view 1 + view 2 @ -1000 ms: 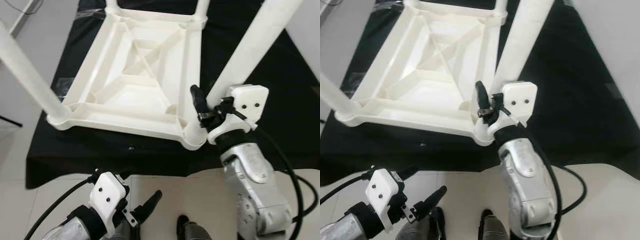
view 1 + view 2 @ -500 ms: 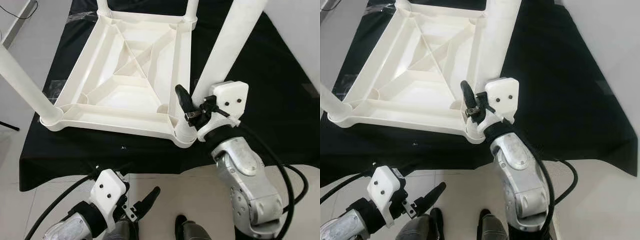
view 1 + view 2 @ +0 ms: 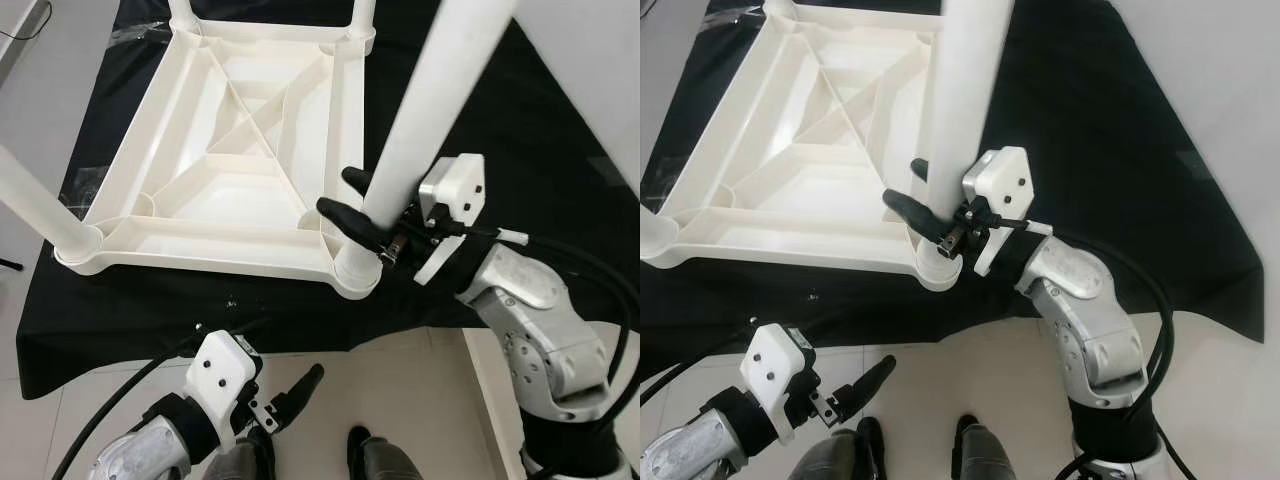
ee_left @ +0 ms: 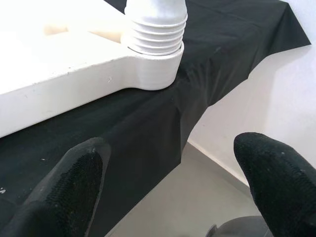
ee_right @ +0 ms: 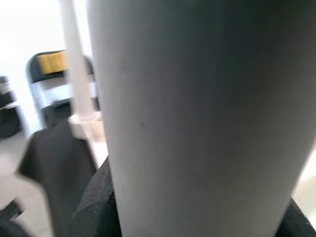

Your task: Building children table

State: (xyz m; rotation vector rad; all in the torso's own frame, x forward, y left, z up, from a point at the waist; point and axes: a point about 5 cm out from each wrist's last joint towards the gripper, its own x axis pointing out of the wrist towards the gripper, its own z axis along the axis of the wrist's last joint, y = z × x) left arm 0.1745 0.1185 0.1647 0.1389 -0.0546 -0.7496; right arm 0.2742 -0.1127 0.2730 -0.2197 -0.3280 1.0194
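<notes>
Your right arm (image 3: 535, 320) is a chain of rounded silver shells with a black band at the wrist and small dark screws set in the metal. A white angular housing (image 3: 452, 190) sits on that wrist, marked by two dark screw holes. Glossy black cables (image 3: 590, 270) loop from the wrist back along the forearm. The right gripper (image 3: 362, 212) carries two long black fingers with a matte finish. Your left arm (image 3: 140, 455) matches it: silver shell, black band, a white housing (image 3: 222, 368) with two screw holes, a black cable, and the left gripper (image 3: 285, 405) with textured black fingers (image 4: 69, 182).
</notes>
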